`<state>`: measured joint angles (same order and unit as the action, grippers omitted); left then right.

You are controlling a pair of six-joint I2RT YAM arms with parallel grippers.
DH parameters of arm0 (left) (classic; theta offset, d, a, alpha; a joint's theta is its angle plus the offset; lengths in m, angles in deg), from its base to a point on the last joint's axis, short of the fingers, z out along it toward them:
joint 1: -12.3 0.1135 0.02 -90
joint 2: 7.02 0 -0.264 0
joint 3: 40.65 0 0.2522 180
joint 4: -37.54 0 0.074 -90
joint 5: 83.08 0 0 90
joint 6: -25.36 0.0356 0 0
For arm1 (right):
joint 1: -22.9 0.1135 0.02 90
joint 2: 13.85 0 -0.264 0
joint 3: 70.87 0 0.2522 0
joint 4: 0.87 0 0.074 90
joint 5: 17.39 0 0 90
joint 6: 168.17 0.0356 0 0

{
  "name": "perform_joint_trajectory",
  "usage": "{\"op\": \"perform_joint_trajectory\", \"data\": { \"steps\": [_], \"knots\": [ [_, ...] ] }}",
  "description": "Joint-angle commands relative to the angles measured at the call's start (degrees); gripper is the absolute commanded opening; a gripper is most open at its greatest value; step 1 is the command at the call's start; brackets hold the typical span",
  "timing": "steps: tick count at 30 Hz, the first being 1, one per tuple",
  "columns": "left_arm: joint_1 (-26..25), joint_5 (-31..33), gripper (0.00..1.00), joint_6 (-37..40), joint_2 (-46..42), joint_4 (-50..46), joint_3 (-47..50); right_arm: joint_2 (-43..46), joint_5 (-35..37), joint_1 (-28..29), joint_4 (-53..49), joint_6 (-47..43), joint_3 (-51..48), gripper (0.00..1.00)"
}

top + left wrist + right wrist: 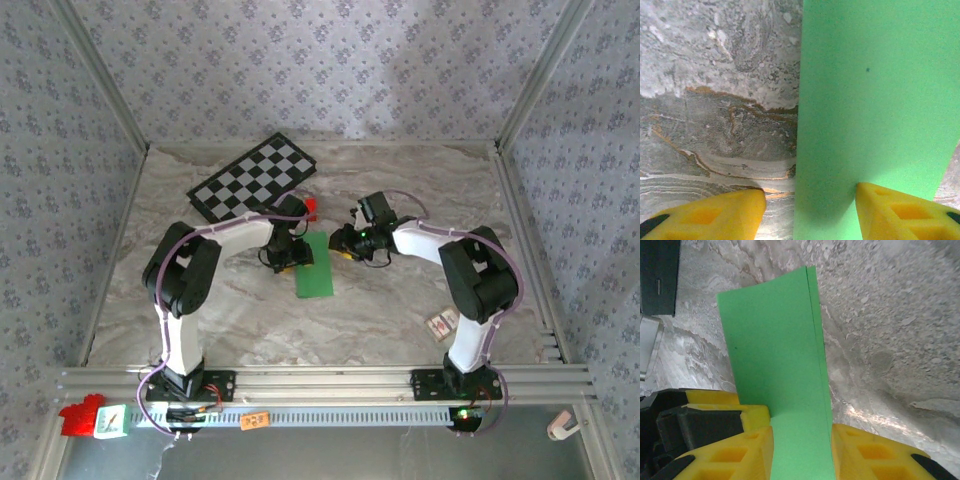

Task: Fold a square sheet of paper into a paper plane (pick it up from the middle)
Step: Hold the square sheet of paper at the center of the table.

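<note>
The square sheet of paper (315,268) is bright green and lies on the marble table as a narrow folded rectangle with its long side running away from the arms. My left gripper (290,262) is near the middle of its left edge. In the left wrist view the jaws (810,200) are open across the paper's (875,100) left edge, one yellow finger (730,210) on bare table and the other (890,210) on the paper. My right gripper (342,251) is near the middle of the right edge. Its jaws (802,440) stand apart with the paper (775,350) between them, and the layered edge meets the right finger (865,450).
A black-and-white checkered board (252,178) lies at the back left, with a small red block (310,207) beside its near corner. A small card (441,323) lies by the right arm's base. Aluminium rails (330,380) border the near edge. A finger of the left gripper (725,402) shows in the right wrist view.
</note>
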<state>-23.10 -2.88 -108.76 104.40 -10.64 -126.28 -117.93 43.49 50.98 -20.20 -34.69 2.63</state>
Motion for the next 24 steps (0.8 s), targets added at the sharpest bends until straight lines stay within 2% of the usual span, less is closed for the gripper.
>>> {"op": "perform_joint_trajectory", "data": {
  "steps": [1, 24],
  "knots": [
    [-1.76, -1.67, 0.55, 1.92, 8.09, -0.46, 3.62, -1.33, -1.11, 0.4, 0.17, -1.33, 0.55, 0.37],
    [-1.77, -2.13, 0.56, -0.08, 10.22, 0.31, 3.59, -5.18, -4.65, 3.03, 0.17, -2.36, 3.18, 0.31]
  ]
}}
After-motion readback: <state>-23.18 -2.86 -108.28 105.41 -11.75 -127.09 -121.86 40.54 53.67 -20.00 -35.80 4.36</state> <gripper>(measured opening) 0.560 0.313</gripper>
